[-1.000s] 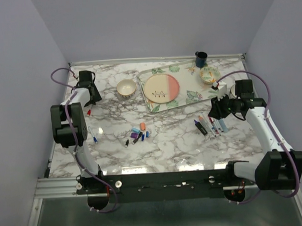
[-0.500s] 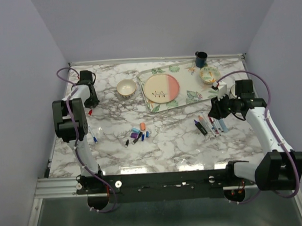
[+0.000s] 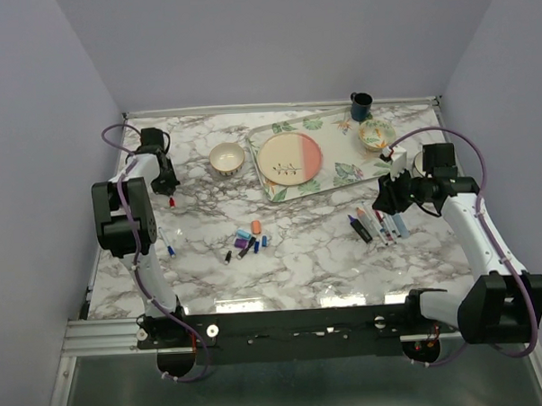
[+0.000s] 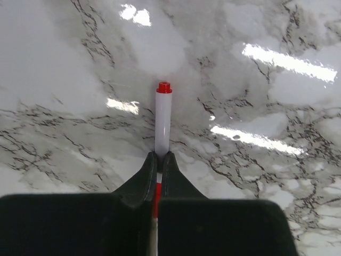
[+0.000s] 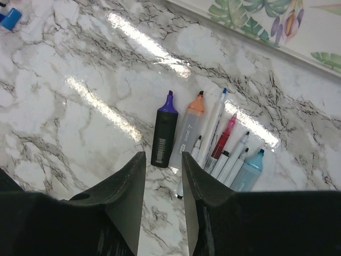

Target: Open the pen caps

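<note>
Top: glossy white-grey veined marble tabletop [image 3: 328, 263]. Left arm's fingers [image 3: 169, 189] are far-left, close to the tabletop's side edge, holding a slim white plastic pen with red ends [image 3: 173, 201]. Short coloured plastic caps [image 3: 251, 240] lie loose mid-tabletop, open room all round. Right arm's fingers [image 3: 385, 201] are over a row of uncapped pens [image 3: 377, 225], just off the near rim of the leaf-print tray [image 3: 342, 175].

Left wrist: black fingers pinched tight on the white barrel. The red end points away, only marble around it.

Right wrist: fingers parted, gripping nothing. Black-bodied purple-tipped highlighter [image 5: 164, 132] sits below the gap, with a translucent orange-tipped marker [image 5: 189, 130] touching it.
</note>
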Controlling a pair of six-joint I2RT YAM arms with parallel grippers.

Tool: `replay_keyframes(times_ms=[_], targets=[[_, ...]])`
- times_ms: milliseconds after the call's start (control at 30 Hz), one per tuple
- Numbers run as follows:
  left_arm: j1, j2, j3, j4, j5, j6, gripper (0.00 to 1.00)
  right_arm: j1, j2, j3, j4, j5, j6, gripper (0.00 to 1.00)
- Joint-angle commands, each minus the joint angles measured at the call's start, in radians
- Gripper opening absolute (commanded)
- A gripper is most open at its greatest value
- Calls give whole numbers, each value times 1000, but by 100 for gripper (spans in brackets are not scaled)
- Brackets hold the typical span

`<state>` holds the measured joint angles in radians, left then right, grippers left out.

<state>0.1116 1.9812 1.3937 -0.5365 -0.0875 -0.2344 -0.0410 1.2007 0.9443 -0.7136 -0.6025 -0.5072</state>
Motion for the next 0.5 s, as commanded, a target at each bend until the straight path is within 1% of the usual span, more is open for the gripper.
replay_keyframes(times_ms=[0,167,200,233,300,333,367,400,433,467], targets=[[0,-100,-73,1,124,-51,0,0,-36,16,-21,-60,-25,40],[-1,-249,-154,49,183,-108,0,-2,-62,11,-18,-95,-33,40],[-1,-274,-168,70,187,-140,0,-2,-66,10,-15,-98,-34,40],[-1,-329,-206,84,209,-154,0,0,-69,10,-15,-102,-34,40],[-1,-390,-254,139,244,-190,0,0,-76,7,-14,-111,-39,40],[0,-456,-303,159,264,-228,0,0,-79,8,-14,-114,-40,40],[0,-494,-332,183,320,-256,0,0,-85,7,-15,-132,-47,40],[-1,-533,-364,241,347,-282,0,0,-93,2,-12,-147,-51,40],[-3,-614,-428,272,376,-305,0,0,-110,2,-15,-166,-59,40],[-7,-657,-467,361,447,-368,0,0,-122,-5,-14,-210,-74,40]])
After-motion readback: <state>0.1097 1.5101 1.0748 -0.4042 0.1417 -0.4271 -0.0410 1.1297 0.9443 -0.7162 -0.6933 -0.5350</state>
